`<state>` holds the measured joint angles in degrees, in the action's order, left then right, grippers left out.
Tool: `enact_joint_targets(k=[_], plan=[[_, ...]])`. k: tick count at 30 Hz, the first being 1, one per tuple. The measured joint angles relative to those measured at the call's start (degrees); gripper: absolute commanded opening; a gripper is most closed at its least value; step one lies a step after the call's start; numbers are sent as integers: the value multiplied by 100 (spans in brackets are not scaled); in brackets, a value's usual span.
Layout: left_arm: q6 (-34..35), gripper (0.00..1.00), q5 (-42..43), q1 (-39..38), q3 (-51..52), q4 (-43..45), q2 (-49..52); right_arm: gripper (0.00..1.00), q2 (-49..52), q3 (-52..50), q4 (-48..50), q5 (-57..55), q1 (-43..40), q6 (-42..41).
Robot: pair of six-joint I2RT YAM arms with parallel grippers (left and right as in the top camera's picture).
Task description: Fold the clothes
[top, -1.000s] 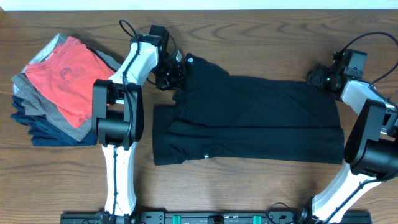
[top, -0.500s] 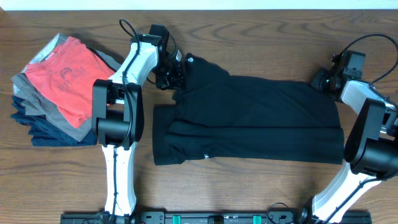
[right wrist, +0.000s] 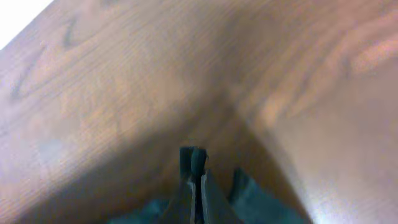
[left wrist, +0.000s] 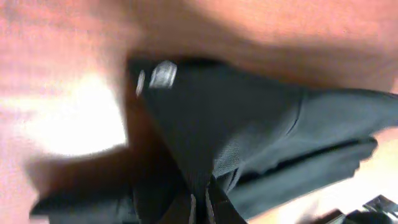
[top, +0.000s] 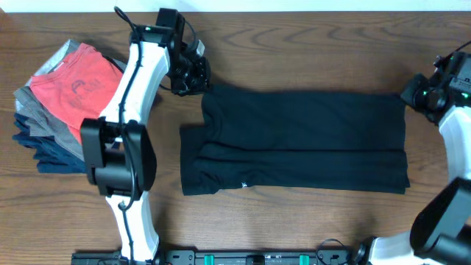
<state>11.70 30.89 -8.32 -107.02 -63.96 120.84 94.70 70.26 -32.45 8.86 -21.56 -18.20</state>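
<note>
A black garment (top: 294, 140) is spread across the middle of the table, its back edge lifted by both grippers, with a folded band along its left side. My left gripper (top: 197, 82) is at its top left corner. In the left wrist view this gripper (left wrist: 199, 210) is shut on black fabric (left wrist: 249, 124), and a small white label (left wrist: 163, 73) shows near the cloth's far corner. My right gripper (top: 411, 96) is at the top right corner. In the right wrist view it (right wrist: 196, 171) is shut on a thin edge of the dark cloth (right wrist: 261, 202).
A stack of folded clothes (top: 70, 103), with a red shirt on top of grey and navy ones, sits at the table's left side. The white back edge of the table (top: 294, 6) runs behind both arms. Bare wood (top: 294, 221) lies in front of the garment.
The right gripper has shut on the top right corner. Both arms have moved outward, and the raised flap at the top left has been pulled up, so the upper edge now runs straight.
</note>
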Motion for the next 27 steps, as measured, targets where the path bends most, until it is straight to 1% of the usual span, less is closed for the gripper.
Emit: enact_joint_targets(k=[5,9,14,19,27], plan=[[-173,6,-7,-2,-4,-859,-52,1,-85,-9,-1377,-629,0,0],[-330,6,-83,-4,-4,-1401,-50,1,-85,-17,-1934,-1152,-4,2],[-452,6,-415,-4,-4,-1993,-50,1,-87,-20,-2356,-1370,-127,0],[-533,6,-678,-4,68,-2302,-50,1,-85,-22,-2544,-1453,-278,0],[-599,6,-754,-42,876,-2354,-50,1,-87,-24,-2673,-1711,-339,0]])
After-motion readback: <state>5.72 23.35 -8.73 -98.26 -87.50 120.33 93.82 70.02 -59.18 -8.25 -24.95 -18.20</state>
